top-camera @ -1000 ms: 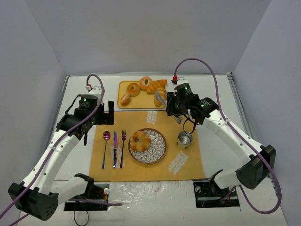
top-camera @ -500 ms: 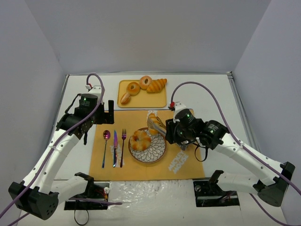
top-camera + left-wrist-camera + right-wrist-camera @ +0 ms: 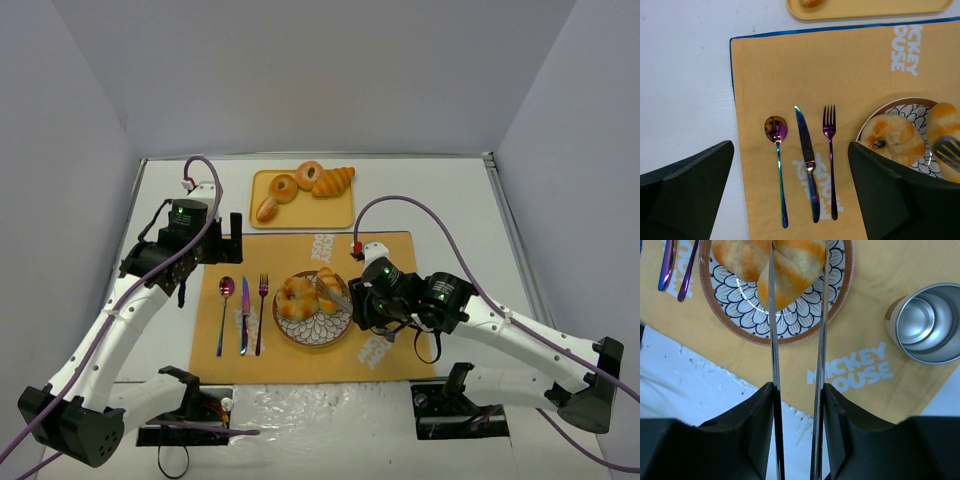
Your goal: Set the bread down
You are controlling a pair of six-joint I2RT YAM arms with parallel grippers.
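Note:
My right gripper [image 3: 797, 390] is shut on metal tongs [image 3: 772, 340], and the tongs pinch an orange-streaked bread roll [image 3: 792, 270] over the patterned plate [image 3: 780, 337]. I cannot tell whether the roll touches the plate. A ring-shaped bread [image 3: 742, 257] lies on the plate beside it. In the top view the roll [image 3: 328, 290] sits right of the ring bread [image 3: 296, 298], with my right gripper [image 3: 362, 300] just beyond the plate rim [image 3: 312, 342]. My left gripper [image 3: 790, 172] is open and empty above the cutlery, and it also shows in the top view [image 3: 228, 243].
A yellow tray [image 3: 262, 215] at the back holds four more breads. A spoon [image 3: 776, 150], knife [image 3: 807, 160] and fork [image 3: 830, 150] lie left of the plate on the orange placemat [image 3: 400, 360]. A steel cup [image 3: 927, 322] stands right of the plate.

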